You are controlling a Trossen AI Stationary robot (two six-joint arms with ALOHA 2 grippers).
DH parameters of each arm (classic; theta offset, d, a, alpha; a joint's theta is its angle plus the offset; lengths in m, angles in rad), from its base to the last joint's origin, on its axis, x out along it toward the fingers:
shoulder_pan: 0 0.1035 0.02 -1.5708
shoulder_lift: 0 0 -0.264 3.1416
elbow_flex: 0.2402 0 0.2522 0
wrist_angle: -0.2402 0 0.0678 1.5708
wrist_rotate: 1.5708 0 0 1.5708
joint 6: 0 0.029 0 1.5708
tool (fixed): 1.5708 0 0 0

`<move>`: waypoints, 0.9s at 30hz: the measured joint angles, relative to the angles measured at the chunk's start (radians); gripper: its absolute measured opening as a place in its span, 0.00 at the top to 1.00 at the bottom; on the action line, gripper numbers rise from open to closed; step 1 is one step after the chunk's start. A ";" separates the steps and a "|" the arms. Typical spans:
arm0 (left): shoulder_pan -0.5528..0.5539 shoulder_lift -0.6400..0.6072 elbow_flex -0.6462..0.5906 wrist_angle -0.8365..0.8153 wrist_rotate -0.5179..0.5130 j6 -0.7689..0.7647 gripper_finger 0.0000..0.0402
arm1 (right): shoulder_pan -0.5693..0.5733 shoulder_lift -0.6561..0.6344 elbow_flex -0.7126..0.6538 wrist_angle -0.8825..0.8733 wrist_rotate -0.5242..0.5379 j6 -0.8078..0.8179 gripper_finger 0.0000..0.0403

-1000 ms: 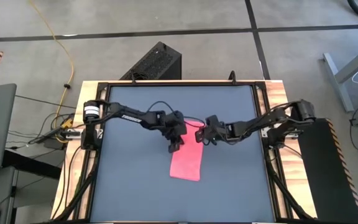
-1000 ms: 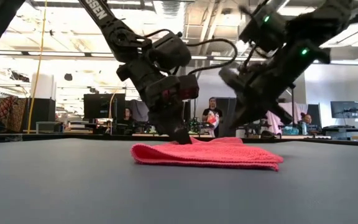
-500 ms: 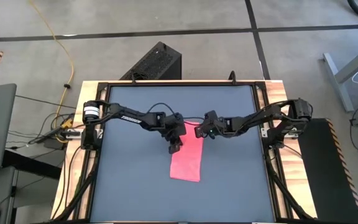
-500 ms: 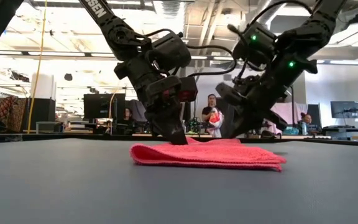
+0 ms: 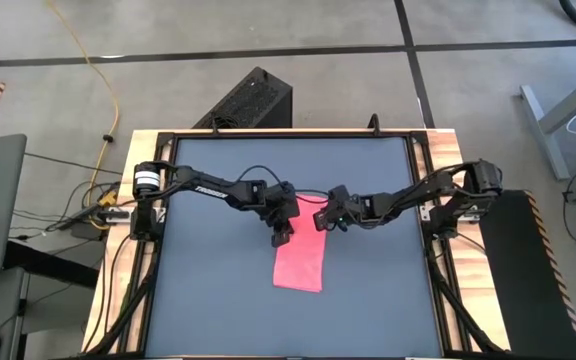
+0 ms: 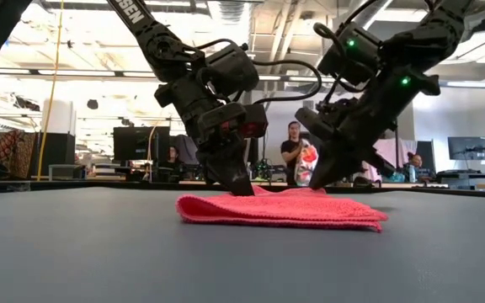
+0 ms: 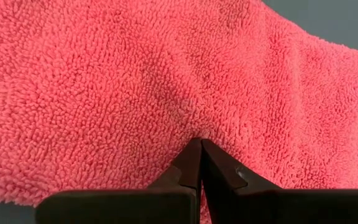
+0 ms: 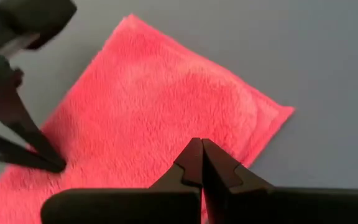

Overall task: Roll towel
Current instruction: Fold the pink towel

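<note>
Since a moment ago the right tool (image 5: 324,221) has come down a little toward the top end of the towel (image 5: 303,257), while the left tool (image 5: 280,236) has stayed put and the towel has not changed shape.

The pink towel lies flat on the dark worktop (image 5: 208,300), near the middle, folded into a long strip. No part of it looks rolled yet, so I think the rolling is only about to start and nearly all the job is left.

The left tool is squeezed shut, its tip pressing down on the towel's left edge near the top end. In its own wrist view the two fingers (image 7: 194,163) meet in a point on the fluffy cloth. It does not seem to pinch any cloth; it just pushes on it.

The right tool is shut too, with its fingers together. It sits at the top end of the towel, tip very close to the cloth, and holds nothing that I can see.
</note>
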 joint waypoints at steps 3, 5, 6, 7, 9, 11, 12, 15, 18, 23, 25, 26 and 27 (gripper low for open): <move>0.000 0.000 0.000 -0.004 0.005 0.000 1.00 | 0.000 -0.052 -0.001 -0.008 -0.001 -0.012 0.93; 0.000 0.001 0.000 -0.007 0.005 -0.006 1.00 | -0.011 -0.085 0.001 -0.024 0.000 0.018 0.91; 0.000 0.001 0.000 -0.009 0.006 -0.008 1.00 | -0.019 -0.095 0.001 -0.039 -0.001 0.036 0.90; 0.000 0.001 0.000 -0.010 0.009 -0.009 1.00 | -0.030 -0.099 0.001 -0.054 -0.001 0.048 0.88; 0.001 0.001 0.000 -0.009 0.018 -0.013 1.00 | -0.048 -0.097 0.000 -0.064 -0.004 0.051 0.86; 0.001 0.002 0.000 -0.009 0.026 -0.026 1.00 | -0.065 -0.085 0.000 -0.061 -0.019 0.051 0.83; 0.001 0.002 0.000 -0.009 0.027 -0.031 1.00 | -0.073 -0.074 0.000 -0.061 -0.025 0.054 0.81; 0.001 0.002 0.000 -0.009 0.028 -0.039 1.00 | -0.084 -0.039 0.000 -0.066 -0.064 0.078 0.75; 0.001 0.002 -0.001 -0.012 0.031 -0.046 1.00 | -0.088 -0.004 0.000 -0.068 -0.093 0.112 0.70; -0.007 0.002 -0.001 -0.022 0.031 -0.046 1.00 | -0.083 0.022 0.000 -0.048 -0.097 0.081 0.63; -0.009 0.002 -0.001 -0.023 0.031 -0.046 1.00 | -0.075 0.022 0.000 -0.036 -0.097 0.065 0.63; -0.012 0.002 -0.001 -0.023 0.030 -0.046 1.00 | -0.073 0.022 0.000 -0.031 -0.096 0.061 0.64; -0.013 0.002 -0.001 -0.023 0.028 -0.046 1.00 | -0.073 0.022 0.000 -0.024 -0.096 0.056 0.65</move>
